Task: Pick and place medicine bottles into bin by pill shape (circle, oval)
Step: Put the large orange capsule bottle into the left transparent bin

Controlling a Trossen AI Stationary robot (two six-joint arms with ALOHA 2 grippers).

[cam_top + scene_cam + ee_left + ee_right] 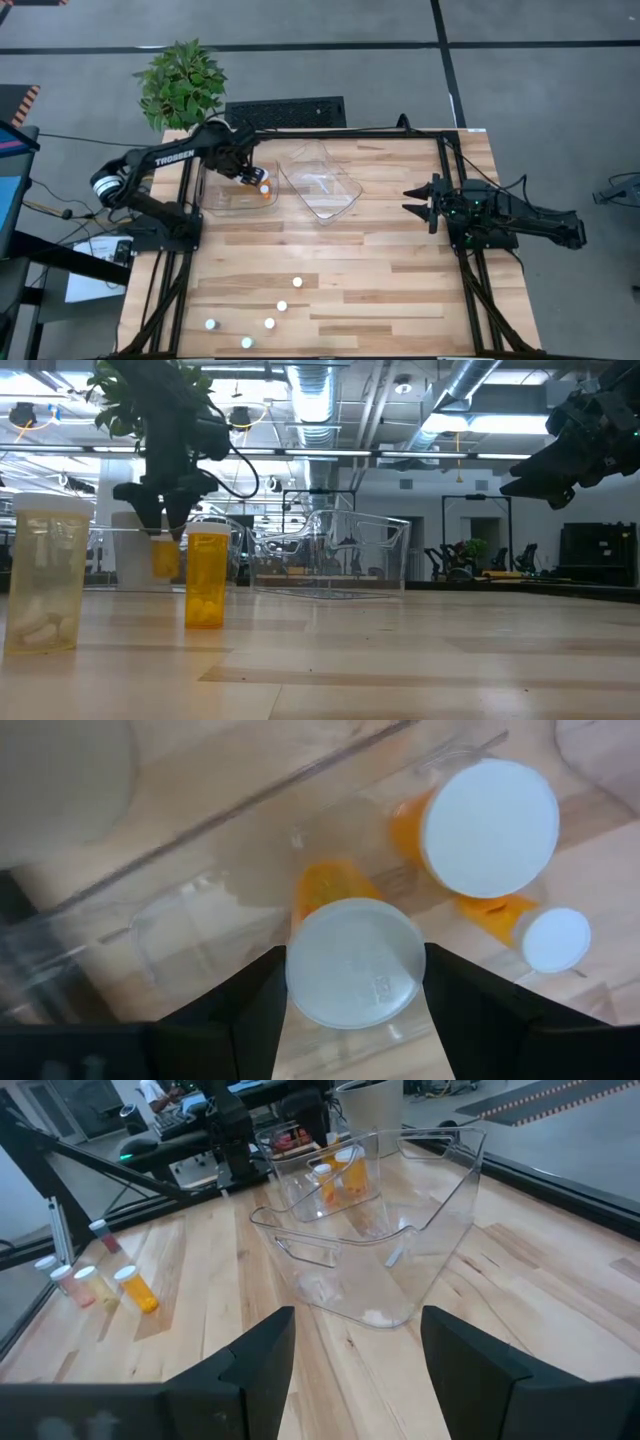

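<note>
An amber medicine bottle (345,935) with a round white cap hangs clenched in the left gripper (247,178) above the left clear tub (215,195). Two more capped bottles (480,830) lie inside that tub. Five bottles (269,323) stand well apart from it, near the table's (400,290) front edge. The second tub (322,182) sits just beside the first. The right gripper (415,201) waits beyond, fingers spread.

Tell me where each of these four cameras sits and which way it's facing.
High: overhead, straight down on the table, both arms.
Low: tabletop height, level across two near medicine bottles into the room.
Left wrist: down past the left gripper shut on a bottle above the left tub.
Right wrist: the open right gripper facing the empty tub.
Shared: both tubs.
</note>
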